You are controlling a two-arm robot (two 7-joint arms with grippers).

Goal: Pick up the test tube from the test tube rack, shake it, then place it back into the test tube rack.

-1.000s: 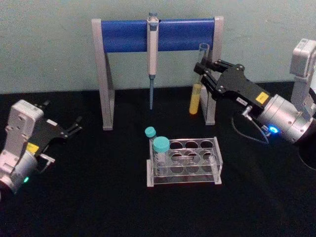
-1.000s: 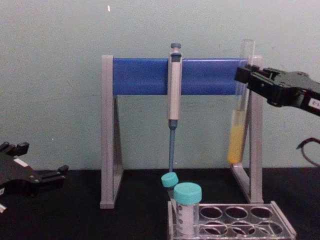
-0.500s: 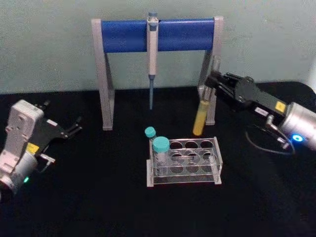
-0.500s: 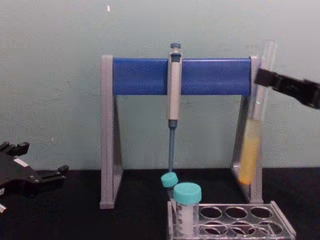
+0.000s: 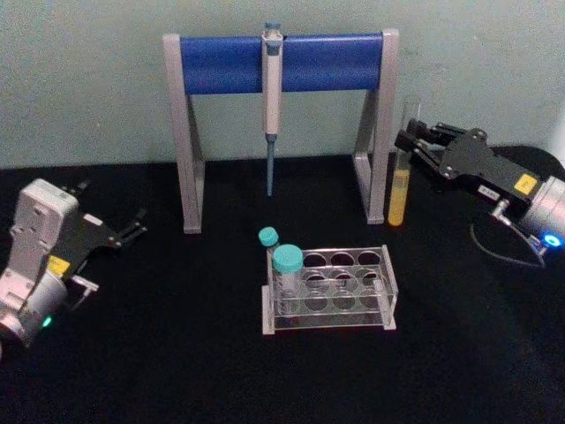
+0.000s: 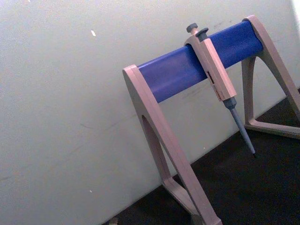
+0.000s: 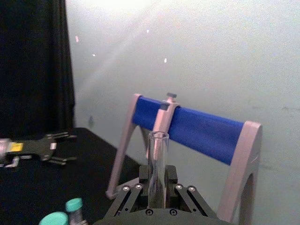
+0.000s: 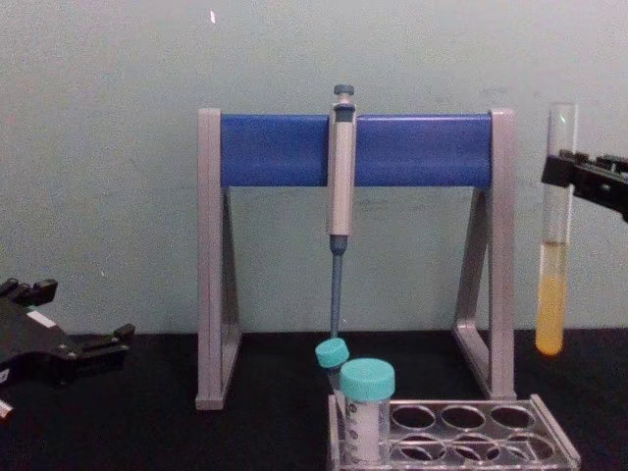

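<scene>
- Test tube (image 5: pixel 400 190), long, clear and uncapped, is held upright in the air at the right of the scene, with yellow liquid filling its lower part.
- It is clamped just above the liquid by the right gripper (image 5: pixel 408 141), whose fingers are closed on the glass from both sides; the open mouth stands clear above the fingers.
- The tube is placed just right of the right leg of the pipette stand (image 5: pixel 282 62), and behind and to the right of the test tube rack (image 5: pixel 328 321), well apart from it.
- Two teal-capped tubes (image 5: pixel 287 265) are seated at the rack's left end; the remaining round holes are seen empty.
- A grey-blue pipette (image 5: pixel 273 88) is hung from the stand's blue bar, untouched.
- The left gripper (image 5: pixel 113 210) is parked low at the far left over the black table (image 5: pixel 177 371), its fingers spread apart and nothing held.
- Progress is judged as follows: the pick-up is done, since the tube is out of the rack and firmly gripped.
- Whether the shaking is finished cannot be told from a single moment.
- The return is still to be made: the tube must be carried over an empty hole, lowered in and released.
</scene>
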